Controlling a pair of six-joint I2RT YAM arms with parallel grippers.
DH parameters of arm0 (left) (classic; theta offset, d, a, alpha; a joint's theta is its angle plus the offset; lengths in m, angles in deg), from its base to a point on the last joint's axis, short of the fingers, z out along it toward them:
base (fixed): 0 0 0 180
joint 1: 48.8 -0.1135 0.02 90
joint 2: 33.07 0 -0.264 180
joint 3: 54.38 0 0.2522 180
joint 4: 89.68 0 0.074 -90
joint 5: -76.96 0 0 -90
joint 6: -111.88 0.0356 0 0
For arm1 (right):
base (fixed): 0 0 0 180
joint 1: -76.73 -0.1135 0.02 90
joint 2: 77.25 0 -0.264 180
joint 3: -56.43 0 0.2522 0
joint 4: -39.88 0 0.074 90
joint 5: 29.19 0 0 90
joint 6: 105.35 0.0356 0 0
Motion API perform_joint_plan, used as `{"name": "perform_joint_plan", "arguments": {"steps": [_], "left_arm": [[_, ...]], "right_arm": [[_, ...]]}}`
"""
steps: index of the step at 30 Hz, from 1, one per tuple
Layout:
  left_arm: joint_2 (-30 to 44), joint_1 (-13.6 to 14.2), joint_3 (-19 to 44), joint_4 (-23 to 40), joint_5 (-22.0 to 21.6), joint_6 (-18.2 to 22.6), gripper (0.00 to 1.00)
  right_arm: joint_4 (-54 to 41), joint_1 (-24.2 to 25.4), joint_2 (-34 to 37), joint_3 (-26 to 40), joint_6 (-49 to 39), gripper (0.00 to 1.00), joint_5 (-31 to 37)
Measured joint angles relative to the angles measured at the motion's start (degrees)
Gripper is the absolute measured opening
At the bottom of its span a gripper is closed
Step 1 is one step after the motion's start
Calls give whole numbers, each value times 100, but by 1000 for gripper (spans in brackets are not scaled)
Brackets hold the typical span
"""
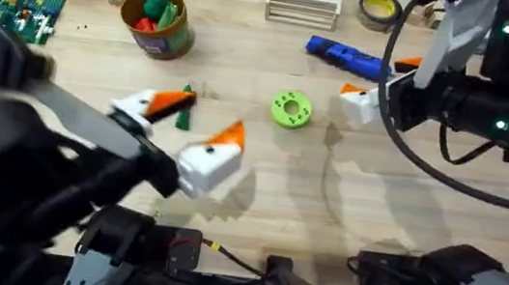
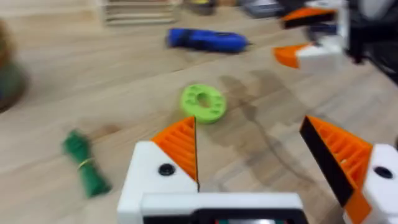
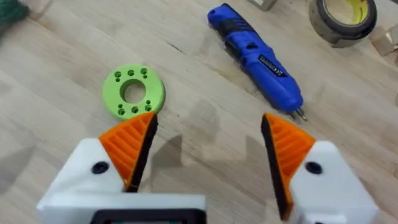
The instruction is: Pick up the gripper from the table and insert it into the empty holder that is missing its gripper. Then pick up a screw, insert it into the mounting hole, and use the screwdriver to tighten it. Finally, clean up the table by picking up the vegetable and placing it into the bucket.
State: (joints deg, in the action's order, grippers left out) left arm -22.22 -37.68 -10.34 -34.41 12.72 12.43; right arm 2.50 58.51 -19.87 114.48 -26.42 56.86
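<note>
My left gripper [image 2: 258,165] hangs over the table [image 1: 259,182], its fingers spread apart around nothing, nearer my bases than the green disc [image 1: 291,108]. The vegetable [image 1: 183,114] lies left of the disc, by that gripper. My right gripper [image 3: 208,146] hovers right of the disc, fingers likewise apart and empty. Just beyond the disc on its right lies the screwdriver [image 1: 345,55]. Farther back, left of the disc, stands the bucket [image 1: 157,22].
</note>
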Motion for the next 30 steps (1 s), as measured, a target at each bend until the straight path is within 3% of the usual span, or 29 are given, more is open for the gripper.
{"name": "perform_joint_plan", "arguments": {"steps": [6, 11, 17, 22, 30], "left_arm": [[1554, 0, 1485, 1372, -1117, 174, 993], [2872, 0, 2160, 1611, -1568, 291, 993], [3993, 0, 2245, 1599, -1812, 332, 993], [4730, 0, 2245, 1751, -2373, 340, 993], [6163, 0, 2245, 1305, -2844, -36, 993]], "right_arm": [[4, 0, 0, 2, 0, 990, 0], [3, 0, 1, 2, 0, 989, 0], [-3, 0, 0, 2, 0, 989, 0], [-63, 0, 0, 2, 0, 989, 0], [-62, 0, 1, 2, 0, 989, 0]]}}
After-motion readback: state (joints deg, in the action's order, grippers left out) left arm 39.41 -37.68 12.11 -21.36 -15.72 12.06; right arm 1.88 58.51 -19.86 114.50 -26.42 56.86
